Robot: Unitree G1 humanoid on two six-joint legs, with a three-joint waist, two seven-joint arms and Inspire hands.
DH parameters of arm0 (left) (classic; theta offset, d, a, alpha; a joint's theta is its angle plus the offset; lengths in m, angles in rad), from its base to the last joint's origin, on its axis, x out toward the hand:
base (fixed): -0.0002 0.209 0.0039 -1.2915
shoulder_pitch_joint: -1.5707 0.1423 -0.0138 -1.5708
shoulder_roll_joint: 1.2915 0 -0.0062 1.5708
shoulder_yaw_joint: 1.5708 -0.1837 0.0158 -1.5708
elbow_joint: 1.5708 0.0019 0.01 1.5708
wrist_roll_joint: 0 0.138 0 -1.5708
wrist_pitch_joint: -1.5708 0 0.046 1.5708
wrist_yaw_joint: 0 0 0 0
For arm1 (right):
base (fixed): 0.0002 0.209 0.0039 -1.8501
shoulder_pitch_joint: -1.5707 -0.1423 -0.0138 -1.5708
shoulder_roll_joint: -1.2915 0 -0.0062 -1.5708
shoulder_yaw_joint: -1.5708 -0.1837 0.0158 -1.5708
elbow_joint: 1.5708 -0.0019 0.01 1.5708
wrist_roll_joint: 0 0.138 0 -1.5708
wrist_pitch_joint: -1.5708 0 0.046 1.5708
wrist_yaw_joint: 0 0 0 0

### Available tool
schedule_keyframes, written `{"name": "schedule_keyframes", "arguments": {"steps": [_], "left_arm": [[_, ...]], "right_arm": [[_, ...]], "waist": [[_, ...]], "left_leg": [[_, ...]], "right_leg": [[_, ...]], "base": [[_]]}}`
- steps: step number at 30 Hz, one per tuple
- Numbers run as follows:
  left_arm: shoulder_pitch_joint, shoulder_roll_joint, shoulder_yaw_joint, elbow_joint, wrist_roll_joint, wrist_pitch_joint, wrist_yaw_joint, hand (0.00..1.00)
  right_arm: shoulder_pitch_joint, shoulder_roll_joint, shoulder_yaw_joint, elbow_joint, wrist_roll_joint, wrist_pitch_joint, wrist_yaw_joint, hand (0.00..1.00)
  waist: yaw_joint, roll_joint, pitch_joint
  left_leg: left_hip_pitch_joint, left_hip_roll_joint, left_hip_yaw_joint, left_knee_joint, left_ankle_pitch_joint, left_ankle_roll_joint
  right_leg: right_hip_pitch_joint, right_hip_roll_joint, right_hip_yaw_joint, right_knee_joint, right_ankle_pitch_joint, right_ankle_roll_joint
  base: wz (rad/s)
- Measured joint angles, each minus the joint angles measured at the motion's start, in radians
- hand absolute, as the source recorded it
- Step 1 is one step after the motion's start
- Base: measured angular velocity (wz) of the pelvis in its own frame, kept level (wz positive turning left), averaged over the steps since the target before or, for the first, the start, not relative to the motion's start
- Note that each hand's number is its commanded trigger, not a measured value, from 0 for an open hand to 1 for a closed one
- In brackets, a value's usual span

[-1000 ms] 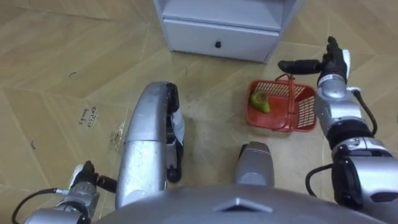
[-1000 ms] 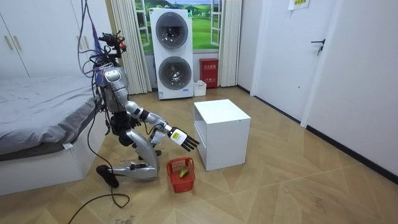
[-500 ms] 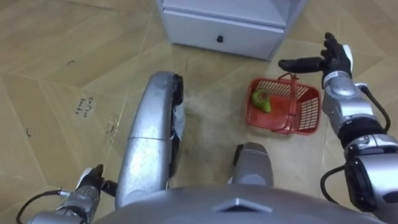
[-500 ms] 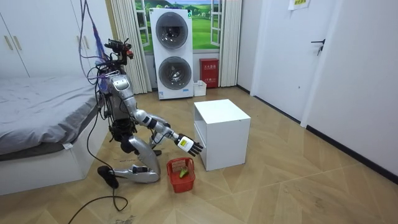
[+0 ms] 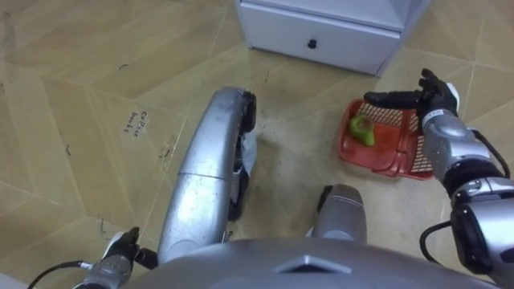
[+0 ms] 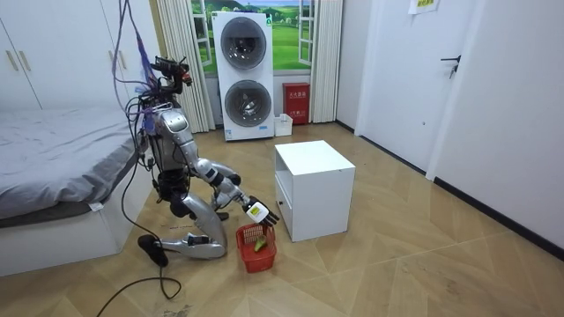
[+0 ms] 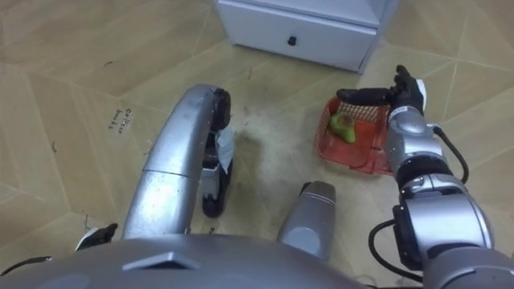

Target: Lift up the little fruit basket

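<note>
Fingers of the right hand: straight, close together, stretched out level forward, with only the thumb toward the left, and holding nothing. The thumb lies across the far rim of the fruit basket. Whether it touches the rim cannot be read from either eye view.

Right forearm: enters from the lower right and runs up along the basket's right wall.

Fruit basket: red with mesh walls, sitting on the wooden floor. It is near the right front corner of the white cabinet and apart from it. One green fruit lies inside, toward the left wall.

Cabinet: a single drawer front faces the robot, with a small dark knob.

Left hand: low in the lower left corner, close to the floor and well apart from the basket. It is open.

Room view: the robot kneels on the floor between the bed and the cabinet, with its trunk tipped forward. The right arm reaches down and out, and the hand sits just above the basket. A stacked washer and dryer stand at the back wall, with a red box just beside them. A closed door is at the room view's right.
</note>
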State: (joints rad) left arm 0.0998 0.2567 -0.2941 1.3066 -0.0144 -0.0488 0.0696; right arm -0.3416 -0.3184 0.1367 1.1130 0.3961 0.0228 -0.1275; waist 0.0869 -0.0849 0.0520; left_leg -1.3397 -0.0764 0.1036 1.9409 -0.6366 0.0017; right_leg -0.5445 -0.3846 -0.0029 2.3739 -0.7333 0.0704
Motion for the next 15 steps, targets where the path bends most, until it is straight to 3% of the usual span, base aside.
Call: {"name": "schedule_keyframes", "arguments": {"steps": [2, 4, 7, 15], "left_arm": [[-0.004, -0.001, -0.009, 0.000, -0.025, -0.001, -0.001, 0.00], [-0.010, -0.001, -0.024, 0.001, -0.037, 0.001, -0.001, 0.00], [-0.009, -0.002, -0.026, 0.001, -0.037, 0.001, -0.001, 0.00], [0.009, -0.006, -0.065, -0.001, -0.071, 0.004, -0.014, 0.00]], "right_arm": [[0.001, 0.000, 0.009, 0.023, 0.001, 0.001, 0.017, 0.00], [0.003, 0.000, 0.024, 0.029, 0.002, 0.001, 0.027, 0.00], [0.002, 0.000, 0.038, 0.042, 0.020, 0.000, 0.038, 0.00], [0.002, -0.004, 0.038, 0.054, 0.034, -0.008, 0.035, 0.00]], "waist": [[0.002, 0.001, -0.0006], [0.002, 0.004, -0.0004], [0.008, 0.008, -0.0004], [0.013, 0.010, -0.0008]], "left_leg": [[-0.008, 0.001, 0.000, -0.001, -0.001, -0.001], [-0.011, 0.005, 0.001, -0.006, -0.011, -0.020], [-0.015, 0.016, 0.005, -0.006, -0.011, -0.021], [-0.029, 0.013, 0.003, -0.002, -0.010, -0.021]], "right_leg": [[-0.010, -0.001, 0.000, 0.002, 0.000, 0.000], [-0.021, -0.002, 0.001, 0.007, 0.000, 0.000], [-0.034, 0.003, 0.010, 0.013, 0.000, 0.000], [-0.047, 0.003, 0.014, 0.014, 0.000, 0.000]], "base": [[0.04], [0.00], [-0.06], [-0.01]]}}
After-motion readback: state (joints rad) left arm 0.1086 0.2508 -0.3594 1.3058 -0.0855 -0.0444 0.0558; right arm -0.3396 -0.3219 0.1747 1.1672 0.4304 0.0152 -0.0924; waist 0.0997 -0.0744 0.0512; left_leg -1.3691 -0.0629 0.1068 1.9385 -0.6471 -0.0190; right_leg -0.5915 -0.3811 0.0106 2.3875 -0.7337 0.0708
